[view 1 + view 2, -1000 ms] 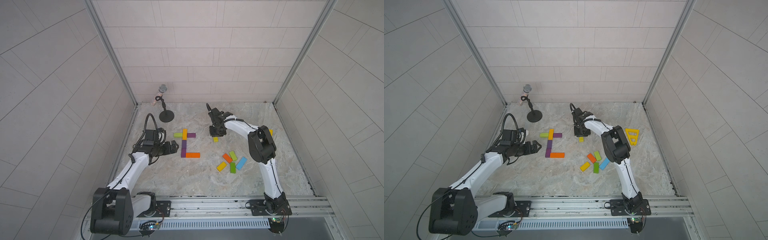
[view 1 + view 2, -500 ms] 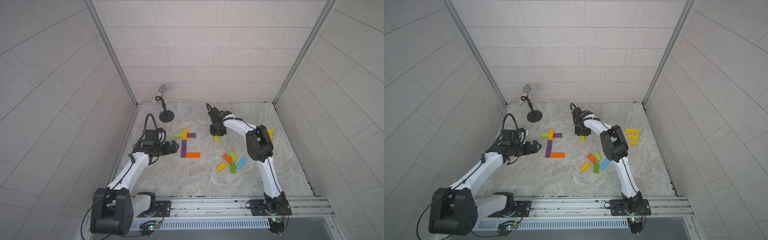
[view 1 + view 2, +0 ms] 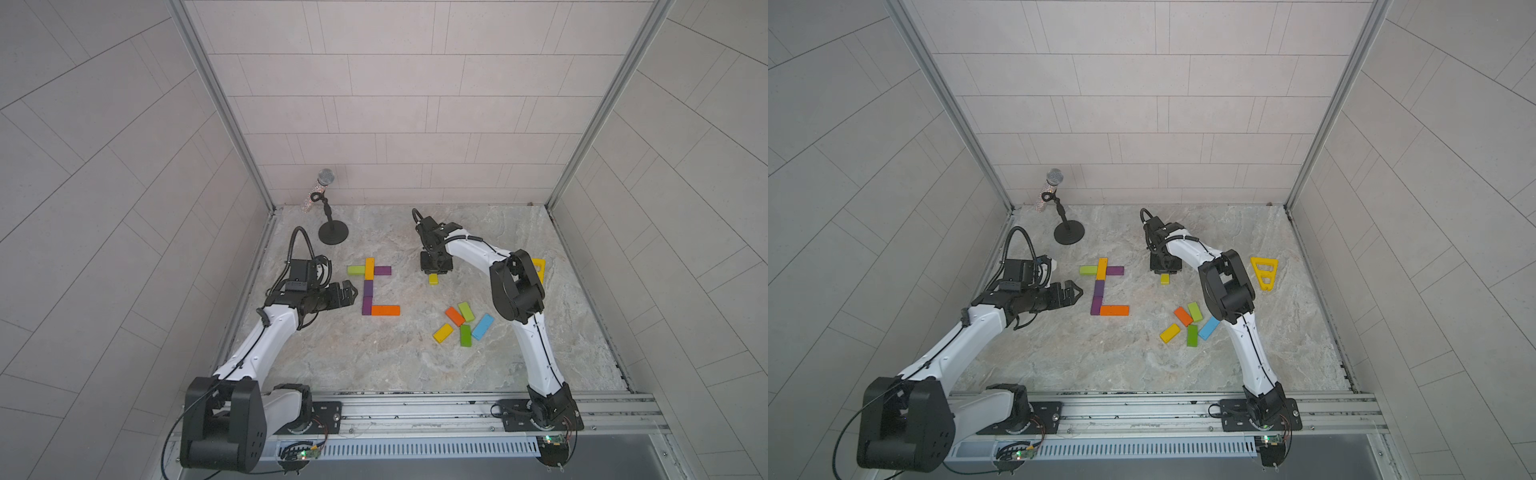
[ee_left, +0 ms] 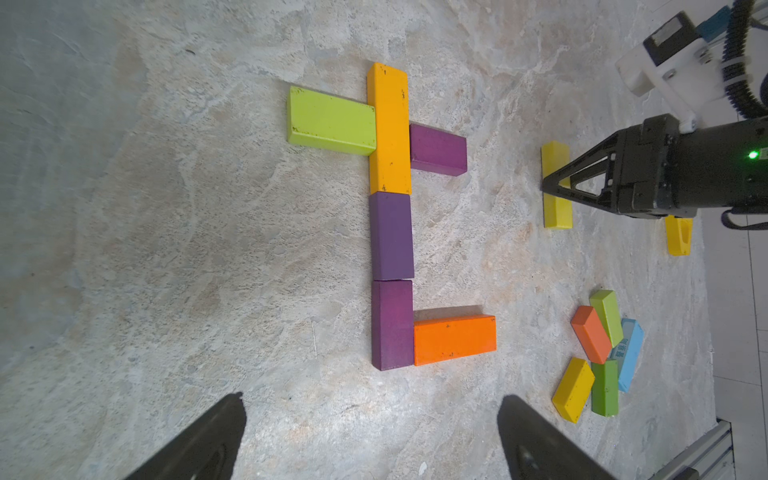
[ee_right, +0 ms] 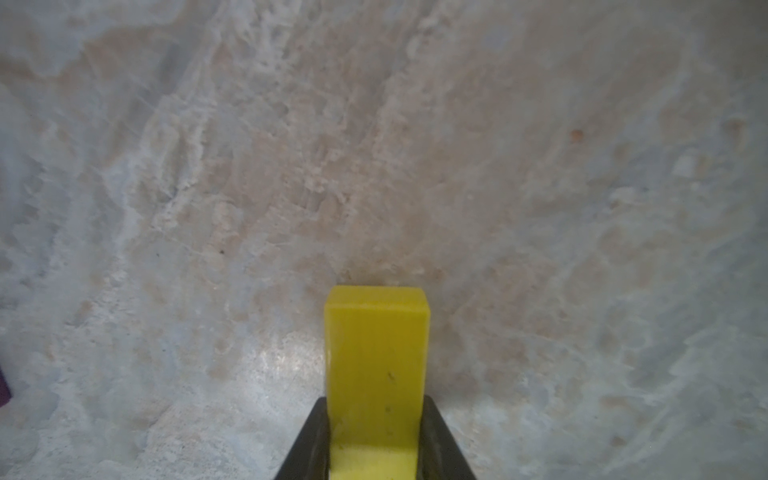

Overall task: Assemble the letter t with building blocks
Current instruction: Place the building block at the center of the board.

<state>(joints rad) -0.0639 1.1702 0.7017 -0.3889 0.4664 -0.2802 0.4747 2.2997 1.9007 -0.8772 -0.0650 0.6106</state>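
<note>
Right tool (image 3: 434,271) is clamped across a yellow block (image 5: 376,357), a small flat rectangular piece with plain, slightly scuffed faces. The block's long axis runs away from the robot's base, parallel to the stem of the figure. It is out on the marbled surface (image 3: 374,365), right of that figure and well apart from it; whether it touches the surface I cannot tell. Left tool (image 4: 370,436) hangs empty with its jaws spread wide, just left of the stem. The figure lies flat. Its purple stem blocks (image 3: 368,297) lie end to end, and an amber block (image 3: 369,268) continues them lengthwise. A lime block (image 3: 356,270) and a purple crossbar block (image 3: 382,271) lie crosswise on either side of the amber one. An orange block (image 3: 385,310) points right from the foot. The loose blocks (image 3: 465,334) lie scattered at mixed angles near the right arm.
</note>
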